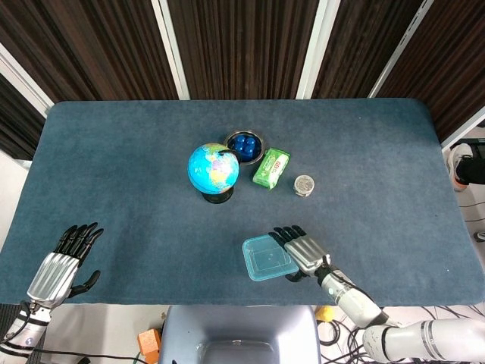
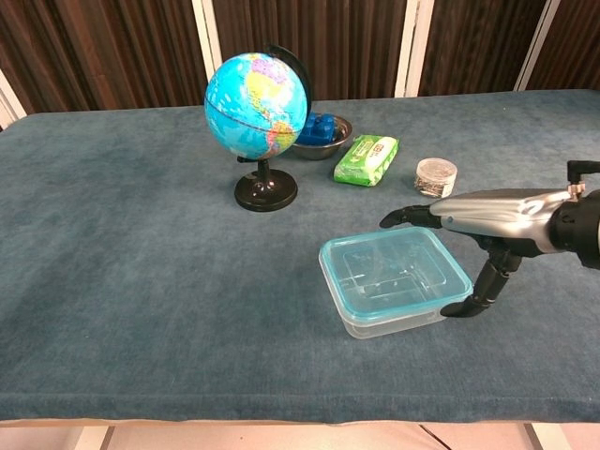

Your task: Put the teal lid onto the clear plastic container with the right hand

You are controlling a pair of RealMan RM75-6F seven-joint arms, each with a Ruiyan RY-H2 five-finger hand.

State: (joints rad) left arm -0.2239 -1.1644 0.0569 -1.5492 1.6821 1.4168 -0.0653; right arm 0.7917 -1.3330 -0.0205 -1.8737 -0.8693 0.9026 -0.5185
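The teal lid [image 2: 394, 275] [image 1: 267, 258] lies on top of the clear plastic container [image 2: 392, 324], near the table's front edge. My right hand [image 2: 489, 228] [image 1: 304, 250] hovers at the lid's right side, fingers spread over its far right corner and thumb down by its near right corner. Whether it touches the lid I cannot tell. My left hand [image 1: 63, 262] is held above the front left of the table, fingers apart and holding nothing; the chest view does not show it.
A globe [image 2: 256, 103] on a black stand is at mid-table. Behind it sits a metal bowl of blue pieces [image 2: 321, 134], then a green wipes pack [image 2: 367, 159] and a small round jar [image 2: 436, 176] to the right. The table [image 1: 114, 167] is blue cloth.
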